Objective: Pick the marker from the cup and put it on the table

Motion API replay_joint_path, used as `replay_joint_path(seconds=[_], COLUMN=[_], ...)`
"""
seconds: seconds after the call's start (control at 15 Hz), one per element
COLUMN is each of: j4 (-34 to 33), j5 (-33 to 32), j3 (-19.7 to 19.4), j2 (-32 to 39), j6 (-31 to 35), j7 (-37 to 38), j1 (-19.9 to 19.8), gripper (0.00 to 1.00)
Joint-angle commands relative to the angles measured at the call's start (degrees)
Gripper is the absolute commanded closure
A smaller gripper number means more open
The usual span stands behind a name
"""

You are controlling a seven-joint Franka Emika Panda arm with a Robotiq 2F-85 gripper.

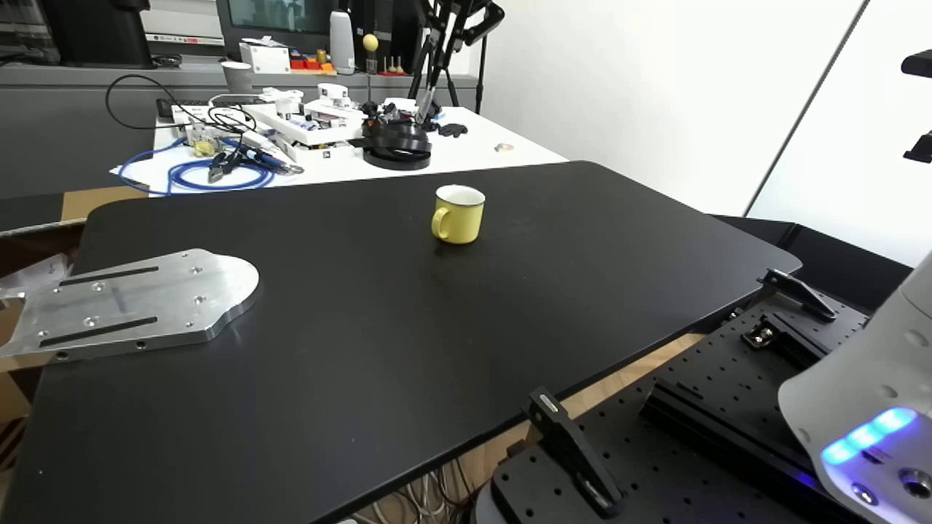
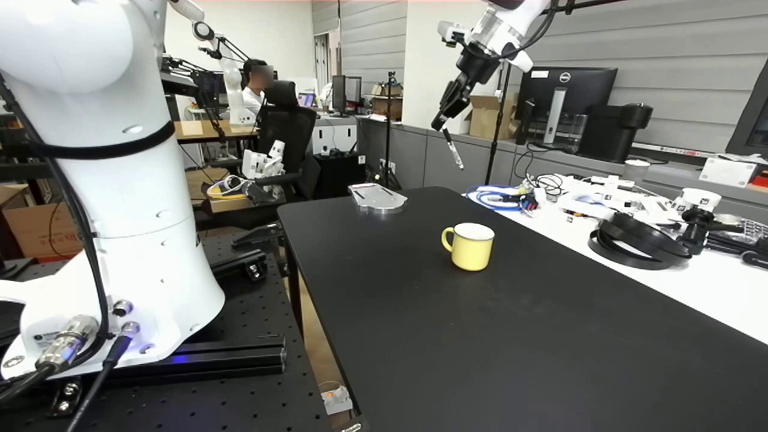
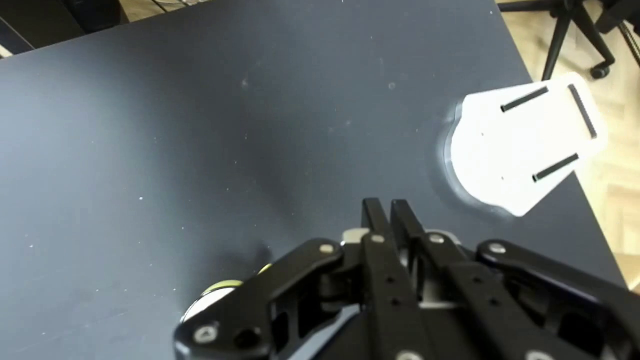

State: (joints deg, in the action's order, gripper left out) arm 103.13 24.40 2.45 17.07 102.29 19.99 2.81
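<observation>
Above the table [image 2: 510, 336], end effector [image 2: 440, 123] pinching a slim, slanted black-and-white marker [image 2: 454, 150]

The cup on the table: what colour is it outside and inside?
The cup is yellow outside and white inside, best seen in an exterior view.

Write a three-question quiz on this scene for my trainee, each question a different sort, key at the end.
1. Fill in the blank: The cup stands upright on the black table, and its outside is ____.
2. True or false: The hand holds the marker in the air, outside the cup.
3. Multiple choice: How does the slotted metal plate lie?
(a) leaning against the cup
(b) overhanging the edge of the black table
(c) flat on the white table

Key: 1. yellow; 2. true; 3. b
</observation>
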Motion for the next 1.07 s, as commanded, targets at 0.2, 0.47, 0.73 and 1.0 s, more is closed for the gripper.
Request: replay_joint_path(seconds=[0.2, 0.47, 0.73, 1.0], j4=[11.0, 18.84, 25.74, 31.22], j5=[-12.96, -20.46, -23.2, -23.62], j3=[4.09, 5.95, 6.87, 6.89], j2=[-7.8, -9.38, -8.75, -7.08], j6=[8.14, 19.42, 29.41, 37.7], j7=[-2.44, -1.55, -0.38, 1.19], j1=[7.85, 10.61, 11.61, 12.0], gripper=[0.98, 0.98, 0.98, 0.98])
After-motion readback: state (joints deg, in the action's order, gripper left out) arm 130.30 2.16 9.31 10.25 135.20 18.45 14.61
